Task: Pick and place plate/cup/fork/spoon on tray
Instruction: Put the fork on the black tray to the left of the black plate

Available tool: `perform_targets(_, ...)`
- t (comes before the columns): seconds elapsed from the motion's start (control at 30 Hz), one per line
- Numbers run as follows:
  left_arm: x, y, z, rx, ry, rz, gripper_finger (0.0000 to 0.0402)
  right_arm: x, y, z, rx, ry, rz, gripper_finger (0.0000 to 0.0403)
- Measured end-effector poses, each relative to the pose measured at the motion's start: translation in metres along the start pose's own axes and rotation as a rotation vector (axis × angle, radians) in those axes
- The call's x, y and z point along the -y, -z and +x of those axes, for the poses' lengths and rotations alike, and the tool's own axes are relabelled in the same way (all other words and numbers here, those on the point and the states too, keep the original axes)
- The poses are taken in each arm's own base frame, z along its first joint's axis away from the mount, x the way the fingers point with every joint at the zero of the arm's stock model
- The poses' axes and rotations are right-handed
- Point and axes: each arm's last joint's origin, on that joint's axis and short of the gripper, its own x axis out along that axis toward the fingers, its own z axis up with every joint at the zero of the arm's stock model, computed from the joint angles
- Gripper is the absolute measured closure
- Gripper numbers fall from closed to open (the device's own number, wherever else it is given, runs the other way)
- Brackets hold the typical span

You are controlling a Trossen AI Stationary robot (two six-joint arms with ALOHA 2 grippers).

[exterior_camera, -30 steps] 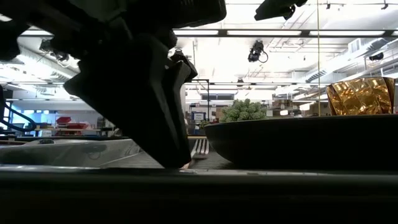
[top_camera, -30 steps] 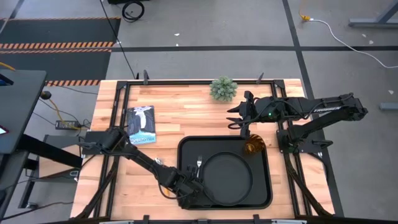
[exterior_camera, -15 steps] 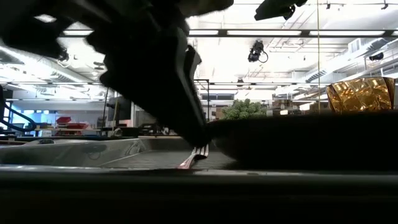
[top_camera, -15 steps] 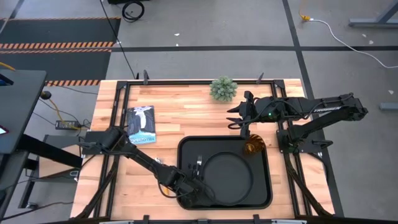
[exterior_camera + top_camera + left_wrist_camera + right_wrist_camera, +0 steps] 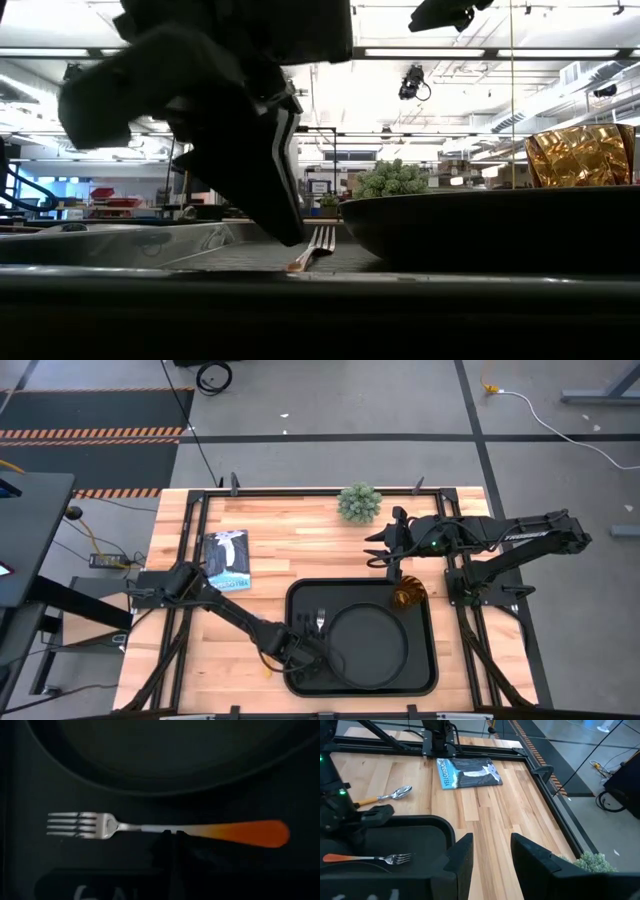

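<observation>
L gripper slid off fork, now shut, empty. Fork lies on tray beside plate. Spoon left on table. R gripper open, idle by cup. Next: grab spoon.

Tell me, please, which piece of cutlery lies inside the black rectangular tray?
The orange-handled silver fork, beside the round black plate; the silver spoon lies on wood.

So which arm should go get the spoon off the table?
Left. The left gripper hangs over the tray's left side, close to the spoon on the wood just outside. The right gripper waits far off by the plant.
</observation>
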Motion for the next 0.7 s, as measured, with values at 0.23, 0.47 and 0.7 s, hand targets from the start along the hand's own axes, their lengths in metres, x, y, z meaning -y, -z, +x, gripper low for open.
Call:
perform_targets(0.23,-0.004,0.001,0.001,-0.018,-0.024,0.004,0.0378,0.0,0.0,0.0,0.001,-0.005,0.0,0.0265)
perform_targets(0.47,-0.006,0.001,0.011,-0.031,-0.012,-0.009,0.0377,0.0,0.0,0.0,0.005,-0.005,0.001,0.0265)
perform_targets(0.7,-0.005,0.001,0.017,-0.021,-0.011,-0.017,0.0377,0.0,-0.001,0.0,0.011,-0.005,0.002,0.0265)
